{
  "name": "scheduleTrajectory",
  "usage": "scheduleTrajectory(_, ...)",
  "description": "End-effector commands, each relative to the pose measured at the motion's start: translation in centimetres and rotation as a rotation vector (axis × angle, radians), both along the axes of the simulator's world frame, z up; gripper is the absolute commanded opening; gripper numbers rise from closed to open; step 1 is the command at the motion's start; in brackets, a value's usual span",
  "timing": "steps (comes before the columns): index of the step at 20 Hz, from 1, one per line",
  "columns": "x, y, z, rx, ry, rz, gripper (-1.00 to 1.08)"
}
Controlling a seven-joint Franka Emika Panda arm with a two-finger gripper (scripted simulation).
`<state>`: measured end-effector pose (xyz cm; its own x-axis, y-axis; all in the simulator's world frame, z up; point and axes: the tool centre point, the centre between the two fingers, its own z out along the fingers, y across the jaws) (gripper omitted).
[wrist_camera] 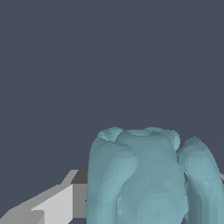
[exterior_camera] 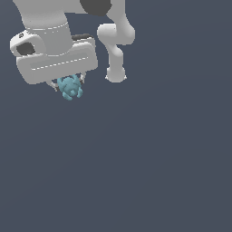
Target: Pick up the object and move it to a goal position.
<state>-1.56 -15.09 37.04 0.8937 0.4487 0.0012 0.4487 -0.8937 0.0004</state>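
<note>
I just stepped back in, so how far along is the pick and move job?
Done: the end effector has closed on the teal blob. In hand: the blob sits between its fingers. Left: reaching the goal position, which neither view shows.

A flat, uniform slate-blue backdrop point(exterior_camera: 158, 158) fills both views from twelve o'clock round to six, evenly lit, with no seam, shadow or texture to tell floor from wall.
</note>
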Motion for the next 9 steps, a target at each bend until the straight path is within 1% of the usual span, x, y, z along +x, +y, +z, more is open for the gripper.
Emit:
scheduleTrajectory(1,0.2,-0.4,1.0,0.000,0.001,0.001,-1.00)
scheduleTrajectory(9,0.4,-0.8,2.0,0.000,0.001,0.001,-1.00)
